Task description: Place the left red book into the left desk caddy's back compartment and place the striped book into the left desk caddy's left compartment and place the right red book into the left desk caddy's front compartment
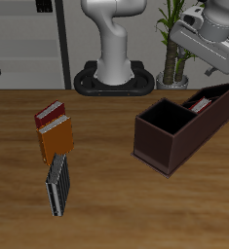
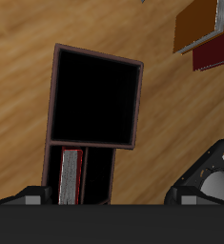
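The left desk caddy (image 1: 174, 136) (image 2: 92, 57) is a long dark maroon box. The left red book (image 1: 197, 102) (image 2: 71, 176) stands on edge in one of its narrow slots, at the end away from the large square section. My gripper (image 1: 215, 60) (image 2: 109, 197) hangs open above that slotted end, holding nothing. Across the table, the right red book (image 1: 50, 116) (image 2: 213, 52) stands upright. The striped book (image 1: 57, 185) (image 2: 221, 11) lies nearer the table's front edge.
An orange-brown book (image 1: 56, 141) (image 2: 194, 29) lies between the dark red book and the striped book, touching the red one. The robot's base (image 1: 114, 78) and a potted plant (image 1: 172, 49) stand at the back.
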